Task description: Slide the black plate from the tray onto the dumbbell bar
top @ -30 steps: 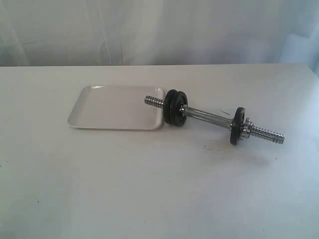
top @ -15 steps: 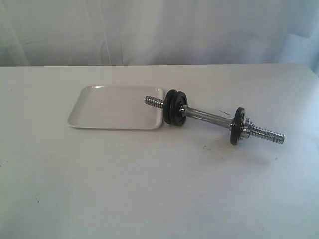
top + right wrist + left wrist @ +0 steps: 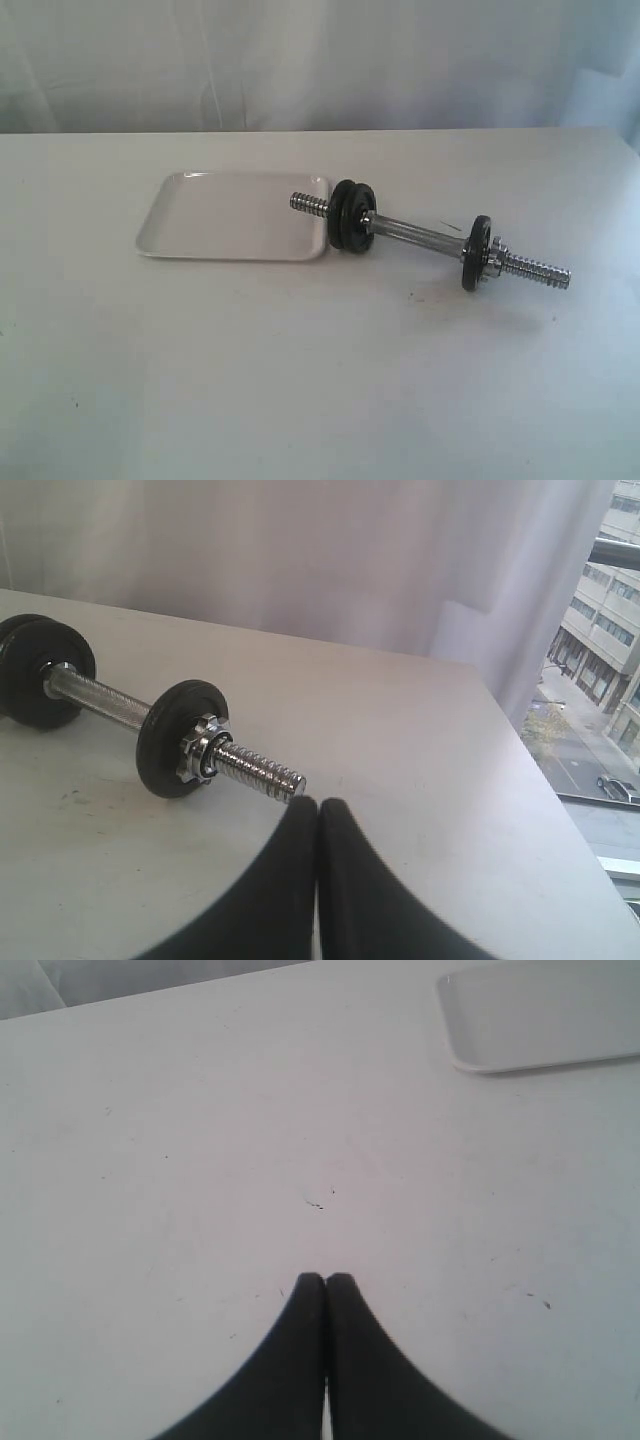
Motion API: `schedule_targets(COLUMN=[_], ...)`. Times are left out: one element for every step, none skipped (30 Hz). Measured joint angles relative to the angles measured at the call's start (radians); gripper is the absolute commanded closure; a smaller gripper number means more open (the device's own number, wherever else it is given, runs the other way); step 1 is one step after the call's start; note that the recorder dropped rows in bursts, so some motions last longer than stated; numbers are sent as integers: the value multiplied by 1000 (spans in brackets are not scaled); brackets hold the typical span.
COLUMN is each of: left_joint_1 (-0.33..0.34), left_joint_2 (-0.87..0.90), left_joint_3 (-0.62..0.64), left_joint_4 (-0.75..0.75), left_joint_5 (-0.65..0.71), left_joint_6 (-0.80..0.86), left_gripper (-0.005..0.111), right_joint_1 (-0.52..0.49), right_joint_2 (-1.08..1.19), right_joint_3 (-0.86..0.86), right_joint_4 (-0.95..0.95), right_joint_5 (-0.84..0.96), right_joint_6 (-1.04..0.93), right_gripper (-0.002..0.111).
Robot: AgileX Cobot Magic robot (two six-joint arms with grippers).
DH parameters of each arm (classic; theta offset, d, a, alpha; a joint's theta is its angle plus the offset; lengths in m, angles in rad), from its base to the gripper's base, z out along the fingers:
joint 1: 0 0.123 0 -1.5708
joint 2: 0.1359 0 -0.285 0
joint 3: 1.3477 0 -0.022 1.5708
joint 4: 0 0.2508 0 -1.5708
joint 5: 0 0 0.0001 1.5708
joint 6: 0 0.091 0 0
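Note:
The white tray (image 3: pixel 230 215) lies left of centre with nothing on it; one corner also shows in the left wrist view (image 3: pixel 540 1020). The chrome dumbbell bar (image 3: pixel 415 236) lies slantwise on the table, its left threaded end over the tray's right rim. Two black discs sit side by side near that end; the outer one toward the tray looks like the black plate (image 3: pixel 343 213). A third disc (image 3: pixel 165 742) with a silvery collar nut (image 3: pixel 198 755) sits near the right end. My left gripper (image 3: pixel 325 1278) is shut over bare table. My right gripper (image 3: pixel 320 802) is shut, well away from the bar and high above the table. Neither arm shows in the exterior view.
The white table (image 3: pixel 300 380) runs wide in front of the bar. Its far-right edge (image 3: pixel 545 780) drops off beside a window in the right wrist view. A pale curtain (image 3: pixel 320 60) hangs behind the table.

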State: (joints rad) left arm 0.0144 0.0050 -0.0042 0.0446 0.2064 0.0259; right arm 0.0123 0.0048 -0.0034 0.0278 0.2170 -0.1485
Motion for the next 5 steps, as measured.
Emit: schedule_targets(left_joint_1=[0, 0, 0, 0, 0], left_joint_2=[0, 0, 0, 0, 0], left_joint_3=[0, 0, 0, 0, 0], left_joint_4=[0, 0, 0, 0, 0], left_joint_5=[0, 0, 0, 0, 0], left_joint_6=[0, 0, 0, 0, 0], left_gripper=[107, 107, 107, 107, 107], right_joint_1=[0, 0, 0, 0, 0], right_joint_2=[0, 0, 0, 0, 0], right_joint_3=[0, 0, 0, 0, 0], right_joint_4=[0, 0, 0, 0, 0], right_joint_5=[0, 0, 0, 0, 0], right_joint_6=[0, 0, 0, 0, 0], right_gripper=[108, 108, 108, 108, 108])
